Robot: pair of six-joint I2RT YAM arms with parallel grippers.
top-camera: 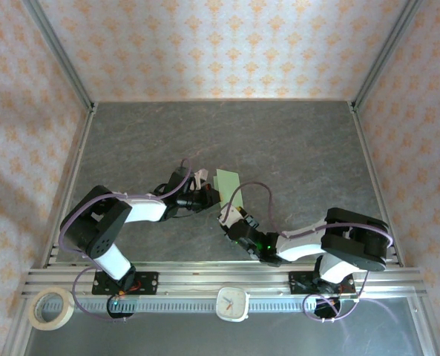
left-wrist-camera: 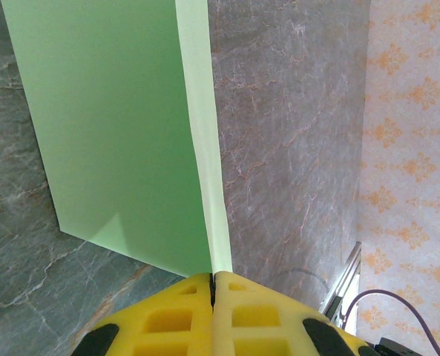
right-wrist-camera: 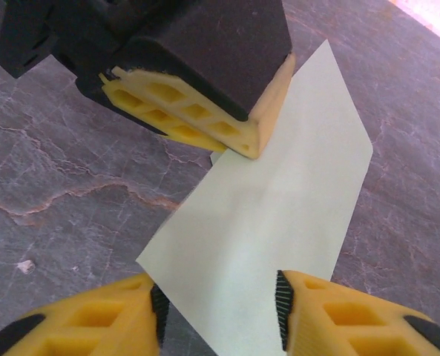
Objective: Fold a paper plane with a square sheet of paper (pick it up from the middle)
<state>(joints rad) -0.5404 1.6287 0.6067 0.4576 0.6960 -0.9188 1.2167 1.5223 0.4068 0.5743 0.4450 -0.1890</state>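
- right gripper (right-wrist-camera: 220, 315): jaws parted, one finger on either side of the near end of the sheet of paper (right-wrist-camera: 279, 193). i judge it is not yet pinching.
- left gripper (left-wrist-camera: 213, 283): clenched on the sheet's edge at the fold line, just beyond my right jaws.
- sheet: pale green, partly folded, held up over mid-table. its long axis runs away from the right jaws, so i judge closing them where they stand would take it.
- table (top-camera: 294, 141): open grey surface beyond and to both sides, with the far edge well apart.
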